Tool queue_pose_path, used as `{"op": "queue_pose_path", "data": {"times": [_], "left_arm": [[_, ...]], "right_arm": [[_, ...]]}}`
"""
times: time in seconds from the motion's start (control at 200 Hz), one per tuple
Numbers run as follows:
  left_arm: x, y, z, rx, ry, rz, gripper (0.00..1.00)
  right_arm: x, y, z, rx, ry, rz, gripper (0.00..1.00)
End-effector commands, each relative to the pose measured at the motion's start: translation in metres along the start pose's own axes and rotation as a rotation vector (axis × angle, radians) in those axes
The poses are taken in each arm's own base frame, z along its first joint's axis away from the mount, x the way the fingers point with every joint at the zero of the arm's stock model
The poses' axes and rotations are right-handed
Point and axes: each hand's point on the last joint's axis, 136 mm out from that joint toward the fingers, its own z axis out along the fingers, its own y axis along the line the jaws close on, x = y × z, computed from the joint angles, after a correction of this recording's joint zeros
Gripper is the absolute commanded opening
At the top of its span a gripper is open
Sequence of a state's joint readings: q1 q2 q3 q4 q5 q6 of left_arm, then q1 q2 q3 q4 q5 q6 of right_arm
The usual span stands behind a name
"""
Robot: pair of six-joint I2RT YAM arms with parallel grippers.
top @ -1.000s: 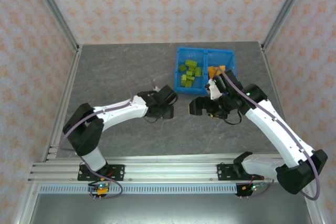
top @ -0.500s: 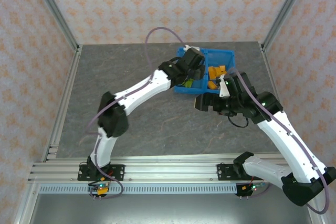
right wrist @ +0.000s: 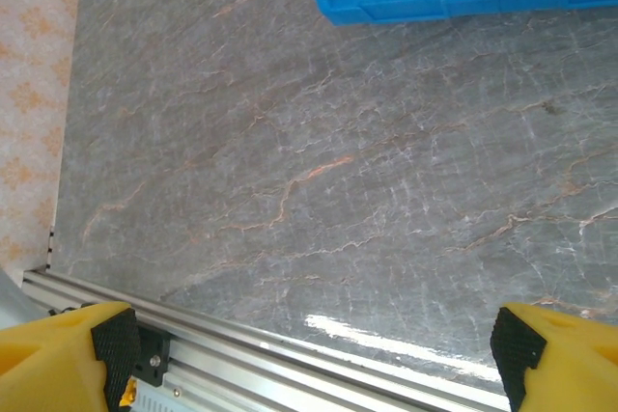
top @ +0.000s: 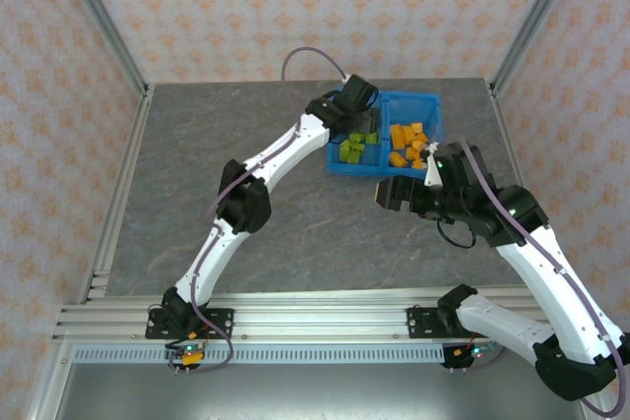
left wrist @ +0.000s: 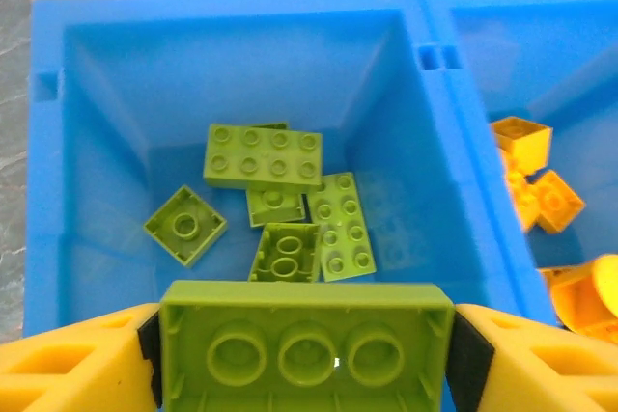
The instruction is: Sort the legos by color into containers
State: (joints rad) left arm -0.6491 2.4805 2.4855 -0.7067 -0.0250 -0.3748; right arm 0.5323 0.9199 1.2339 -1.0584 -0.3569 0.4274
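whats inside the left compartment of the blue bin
Several green legos lie on its floor, some overlapping. The green brick in the left pincer hides the near floor.

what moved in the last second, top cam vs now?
The left gripper swung from the middle of the table out to the bin. It is now over the left compartment with a green brick between its pads. The right gripper eased right, uncovering more of the orange bricks, and stayed open and empty. The bin did not move.
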Motion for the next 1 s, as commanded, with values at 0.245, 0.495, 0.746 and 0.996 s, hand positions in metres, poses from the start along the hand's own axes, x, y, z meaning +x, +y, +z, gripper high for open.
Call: {"op": "queue_pose_path", "data": {"times": [0.245,0.495,0.746,0.996], "left_arm": [[-0.056,-0.026,-0.094,0.119,-0.116,-0.031,0.89],[-0.053,-0.034,-0.187,0.206,-0.209,0.036,0.9],[-0.007,0.037,-0.266,0.086,-0.325,0.112,0.95],[0.056,0.146,-0.313,-0.247,-0.417,0.129,1.0]], "right_arm": [[-0.012,-0.023,-0.001,0.12,-0.087,0.025,0.95],[-0.028,-0.08,-0.013,0.371,-0.28,0.074,0.99],[-0.062,-0.151,-0.016,0.663,-0.633,0.104,0.99],[-0.076,-0.231,0.012,0.876,-0.765,0.248,0.99]]}}
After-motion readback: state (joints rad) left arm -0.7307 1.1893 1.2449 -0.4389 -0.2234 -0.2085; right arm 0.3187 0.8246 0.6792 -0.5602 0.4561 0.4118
